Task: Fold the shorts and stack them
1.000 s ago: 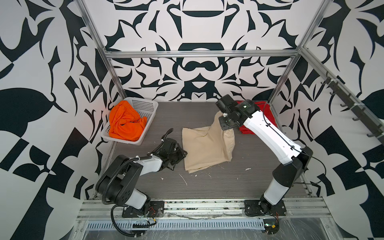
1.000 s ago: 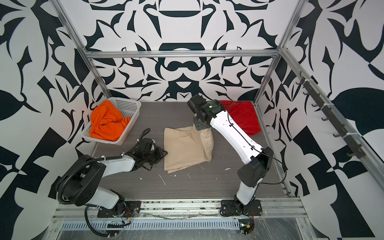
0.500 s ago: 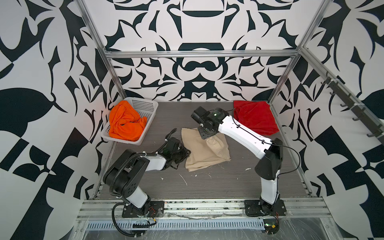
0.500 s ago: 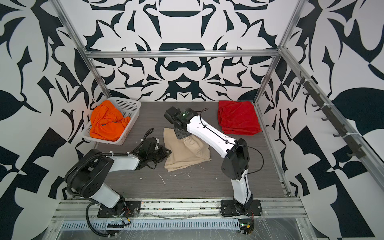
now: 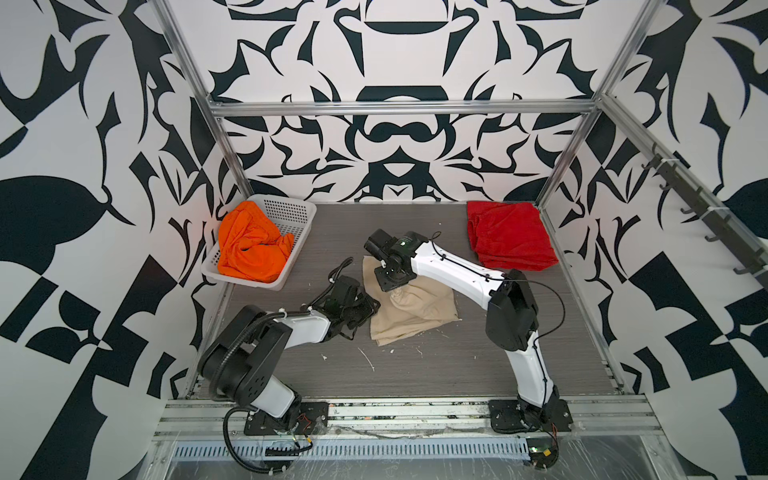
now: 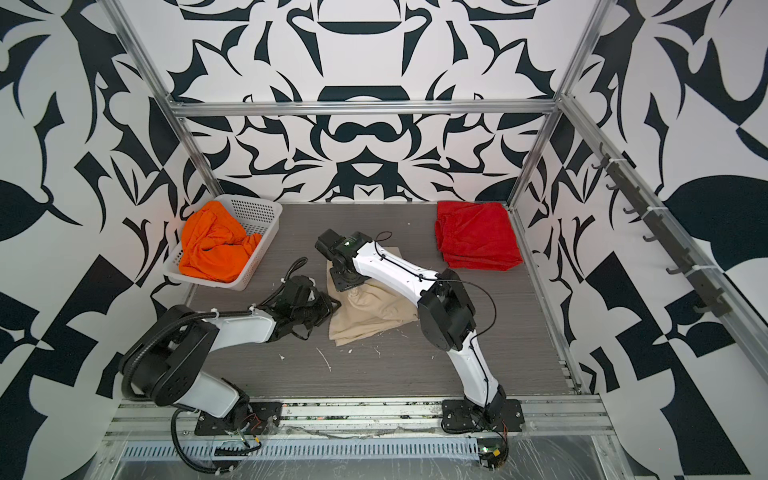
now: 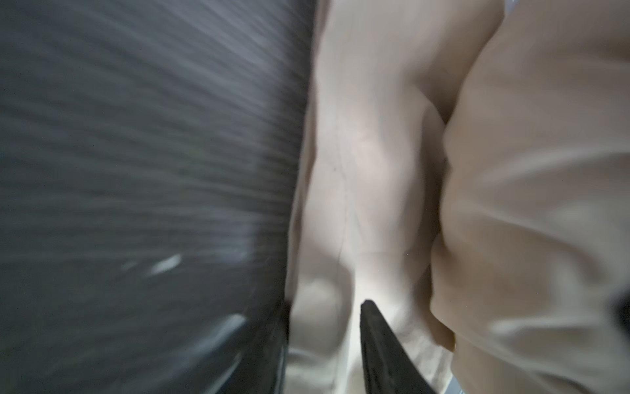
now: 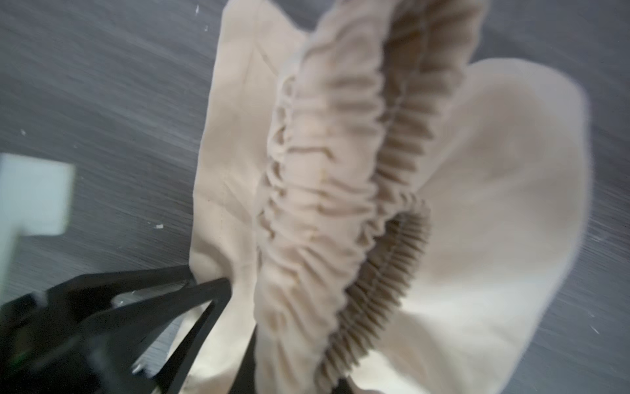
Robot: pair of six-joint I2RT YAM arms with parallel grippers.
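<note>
The beige shorts lie half folded mid-table. My right gripper hangs low over their back left part. In the right wrist view it is shut on the ruffled elastic waistband, which is lifted off the cloth below. My left gripper lies low at the shorts' left edge, and its fingers stand partly open around the beige cloth. Folded red shorts rest at the back right. Crumpled orange shorts fill the basket.
The white perforated basket stands at the back left against the wall. Small white scraps lie on the grey table in front of the beige shorts. Aluminium posts mark the back corners, and a rail runs along the front.
My right arm swung from the back right to the left, carrying the beige waistband over the shorts and uncovering the red pair. My left gripper stayed at the shorts' left edge.
</note>
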